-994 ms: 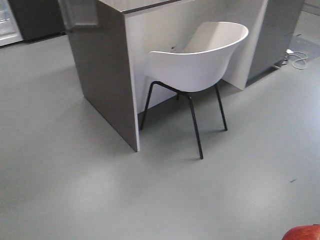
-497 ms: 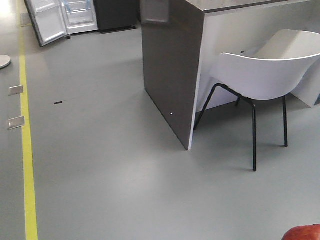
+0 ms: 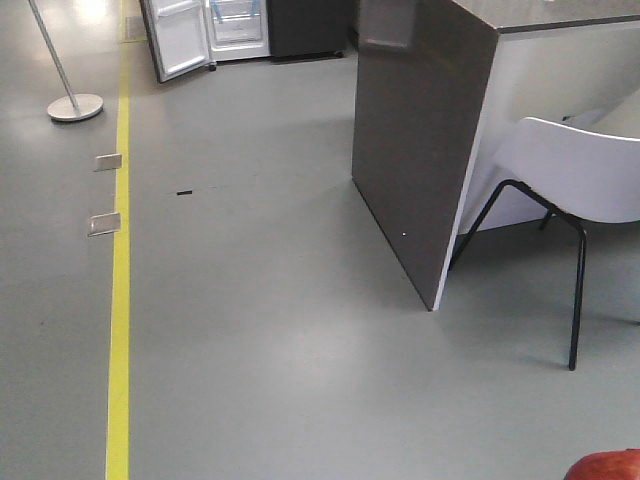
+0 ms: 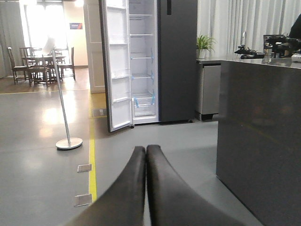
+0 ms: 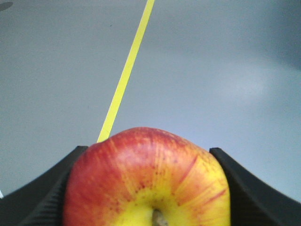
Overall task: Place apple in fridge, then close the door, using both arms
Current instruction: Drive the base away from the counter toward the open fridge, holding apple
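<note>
The red apple (image 5: 146,179), yellow round its stem, fills the right wrist view, and my right gripper (image 5: 146,150) is shut on it, with one black finger (image 5: 42,193) on each side. A sliver of the apple (image 3: 610,466) shows at the front view's bottom right corner. The dark grey fridge (image 4: 176,61) stands far ahead across the floor, its white inside (image 4: 142,61) showing. Its door (image 4: 116,70) is swung open to the left. The fridge (image 3: 238,25) also appears at the top of the front view. My left gripper (image 4: 146,150) is shut on nothing and points toward the fridge.
A dark grey counter island (image 3: 420,150) with a white chair (image 3: 580,170) stands on the right. A yellow floor line (image 3: 120,300) runs along the left, with a pole stand (image 3: 75,105) beyond it. Small metal plates (image 3: 104,224) sit on the line.
The front view has swung left: counter and chair slid to the right and the fridge, yellow line and pole stand came into view. The apple stays at the bottom right corner.
</note>
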Motion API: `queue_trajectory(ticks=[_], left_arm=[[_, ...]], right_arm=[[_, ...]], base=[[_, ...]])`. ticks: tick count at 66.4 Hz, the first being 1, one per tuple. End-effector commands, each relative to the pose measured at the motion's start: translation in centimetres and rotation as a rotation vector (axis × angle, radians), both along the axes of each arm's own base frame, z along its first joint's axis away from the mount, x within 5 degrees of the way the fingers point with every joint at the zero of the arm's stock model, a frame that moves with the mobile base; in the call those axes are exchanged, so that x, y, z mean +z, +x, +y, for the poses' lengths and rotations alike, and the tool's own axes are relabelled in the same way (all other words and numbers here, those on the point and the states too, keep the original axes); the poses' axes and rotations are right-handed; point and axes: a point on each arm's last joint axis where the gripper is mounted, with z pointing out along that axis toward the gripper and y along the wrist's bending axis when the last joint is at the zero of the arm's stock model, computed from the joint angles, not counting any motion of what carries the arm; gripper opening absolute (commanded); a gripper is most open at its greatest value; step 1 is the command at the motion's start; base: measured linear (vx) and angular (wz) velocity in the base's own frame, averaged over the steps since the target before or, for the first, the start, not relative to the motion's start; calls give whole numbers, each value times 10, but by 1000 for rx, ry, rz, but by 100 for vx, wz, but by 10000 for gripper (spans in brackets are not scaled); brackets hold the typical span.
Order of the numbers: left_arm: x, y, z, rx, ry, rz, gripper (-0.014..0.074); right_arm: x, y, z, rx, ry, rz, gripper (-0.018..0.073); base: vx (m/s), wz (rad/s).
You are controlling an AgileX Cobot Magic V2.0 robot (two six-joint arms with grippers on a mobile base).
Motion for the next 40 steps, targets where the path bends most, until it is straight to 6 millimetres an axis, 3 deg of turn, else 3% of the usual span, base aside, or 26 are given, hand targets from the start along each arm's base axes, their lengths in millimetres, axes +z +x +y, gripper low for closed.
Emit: queue_trajectory(ticks=[1,40], left_arm=[[13,-3,0,-3,-4,-109,-6],[13,-3,0,-3,-4,-109,-6]], right_arm=[[12,4,2,-14,44,-65,97],[12,4,2,-14,44,-66,97]], base=[[4,24],[10,16]])
